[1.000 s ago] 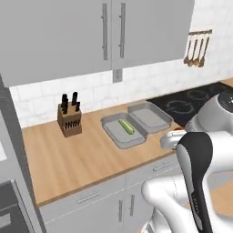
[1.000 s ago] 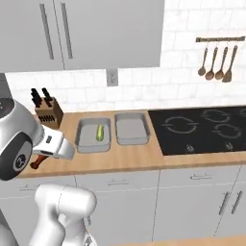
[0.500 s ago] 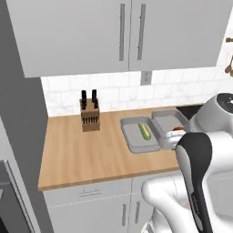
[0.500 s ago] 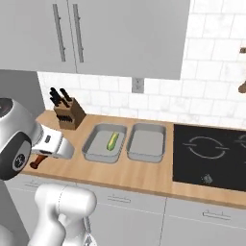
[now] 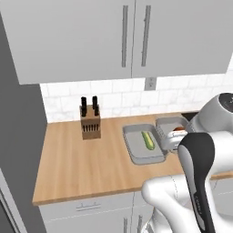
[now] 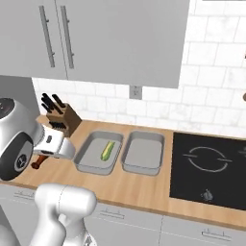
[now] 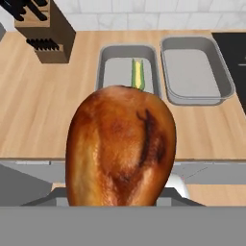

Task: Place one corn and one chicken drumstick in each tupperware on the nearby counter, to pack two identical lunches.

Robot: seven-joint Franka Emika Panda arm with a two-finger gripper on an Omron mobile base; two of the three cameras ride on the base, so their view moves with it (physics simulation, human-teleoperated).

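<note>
A chicken drumstick [image 7: 120,146] is held in the gripper [image 7: 120,199], closed on its lower end; the fat browned end rises directly ahead of the claw. From its glazed skin, the drumstick is judged firm but slippery and moderately light, best gripped across the thick meaty part rather than the narrow bone end. Beyond the claw, on the counter [image 7: 57,110], 2 tupperware trays are seen side by side: the left tupperware [image 7: 110,72] ahead and slightly left, holding 1 corn [image 7: 138,74], and the right tupperware [image 7: 194,69] ahead and to the right, holding nothing. 1 drumstick is counted, 1 corn, 2 trays. A knife block [image 7: 45,31] stands far ahead to the left.
</note>
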